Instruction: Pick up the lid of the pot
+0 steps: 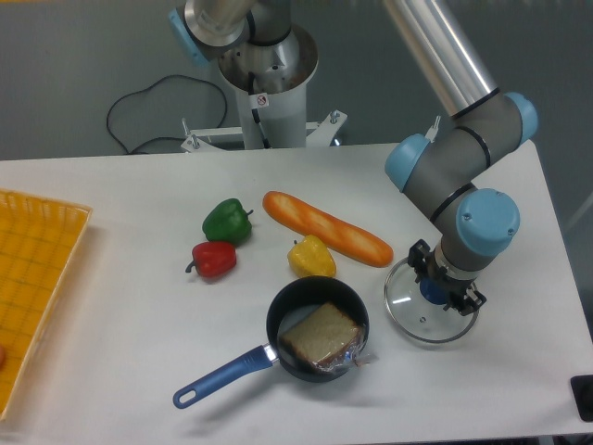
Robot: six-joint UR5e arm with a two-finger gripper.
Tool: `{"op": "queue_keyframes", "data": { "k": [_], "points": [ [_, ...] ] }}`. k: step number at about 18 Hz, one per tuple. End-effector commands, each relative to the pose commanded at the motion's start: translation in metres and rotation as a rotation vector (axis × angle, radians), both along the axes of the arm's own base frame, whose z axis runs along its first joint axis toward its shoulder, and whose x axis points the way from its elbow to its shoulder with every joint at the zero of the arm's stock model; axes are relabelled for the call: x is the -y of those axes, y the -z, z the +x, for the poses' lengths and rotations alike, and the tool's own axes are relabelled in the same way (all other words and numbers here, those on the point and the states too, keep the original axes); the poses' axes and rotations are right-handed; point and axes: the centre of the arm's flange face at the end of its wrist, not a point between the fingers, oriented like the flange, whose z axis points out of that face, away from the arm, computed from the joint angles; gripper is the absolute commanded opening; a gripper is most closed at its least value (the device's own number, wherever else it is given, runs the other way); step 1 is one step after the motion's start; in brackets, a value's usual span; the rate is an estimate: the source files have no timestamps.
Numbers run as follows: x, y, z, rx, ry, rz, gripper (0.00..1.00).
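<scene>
Gripper pinching the knob on the lid; lift-off looks to be the step, and next it wants steady height, kept level!

Pot lid: round, clear glass, thin rim. Blue knob is standing up near the middle, partly hidden from the camera. Glass is showing the pale table through it. Lid is looking whole and roughly level, knob side up. It's sitting just beside the black pan, not over it. Can't tell if the rim is touching the table all round.
</scene>
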Motion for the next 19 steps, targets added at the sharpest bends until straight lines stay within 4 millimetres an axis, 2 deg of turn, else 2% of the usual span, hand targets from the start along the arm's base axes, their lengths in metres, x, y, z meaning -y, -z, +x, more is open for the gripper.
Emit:
{"op": "queue_keyframes", "data": {
  "k": [4, 8, 19],
  "points": [
    [0.001, -0.023, 0.003, 0.018, -0.008, 0.027, 0.63],
    [0.001, -0.036, 0.010, 0.018, -0.003, 0.029, 0.63],
    [0.002, -0.035, 0.012, 0.032, -0.006, 0.044, 0.63]
  ]
}}
